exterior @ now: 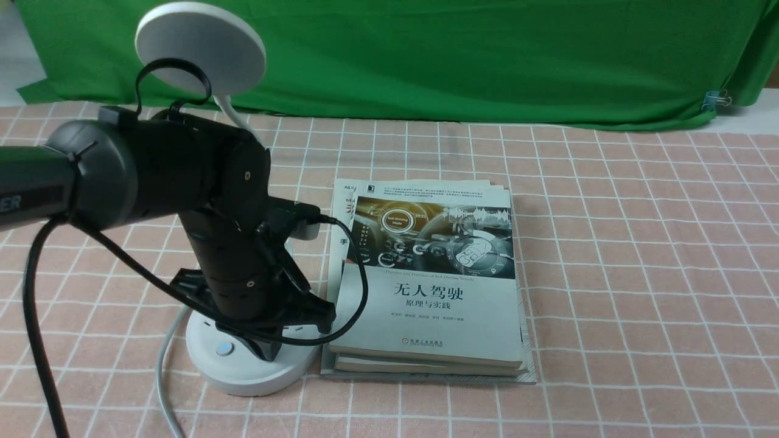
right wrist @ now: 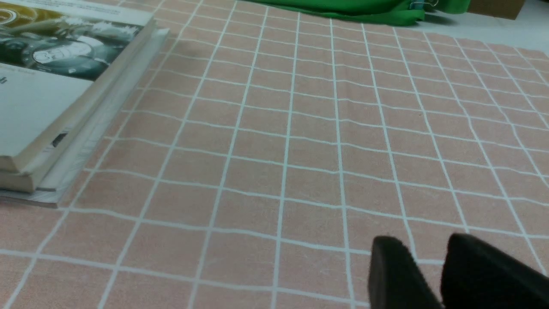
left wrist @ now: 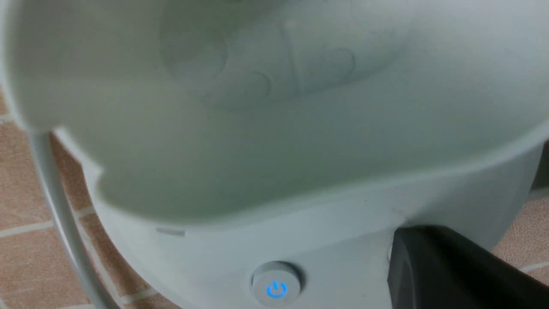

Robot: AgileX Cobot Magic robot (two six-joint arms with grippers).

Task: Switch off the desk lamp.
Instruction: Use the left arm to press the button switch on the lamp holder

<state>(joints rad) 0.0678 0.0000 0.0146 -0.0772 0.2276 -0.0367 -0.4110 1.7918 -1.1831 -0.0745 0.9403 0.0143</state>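
The black left claw [exterior: 266, 353], fully shut, is pressing near the likely light, tippable white round-based desk lamp [exterior: 249, 383], best steadied by its base.

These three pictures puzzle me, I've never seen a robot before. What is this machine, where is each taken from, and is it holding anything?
It is a robot with two arms, each ending in a gripper, a pincer-like hand.

The front view looks forward from between the arms. On its left, the left gripper reaches down over the round base of a white desk lamp. Beside it lies a stack of books on a checked cloth.

The other two come from cameras on the wrists. The left one shows a power button glowing blue; the right one shows the right gripper above the cloth.

Neither gripper appears to hold anything.
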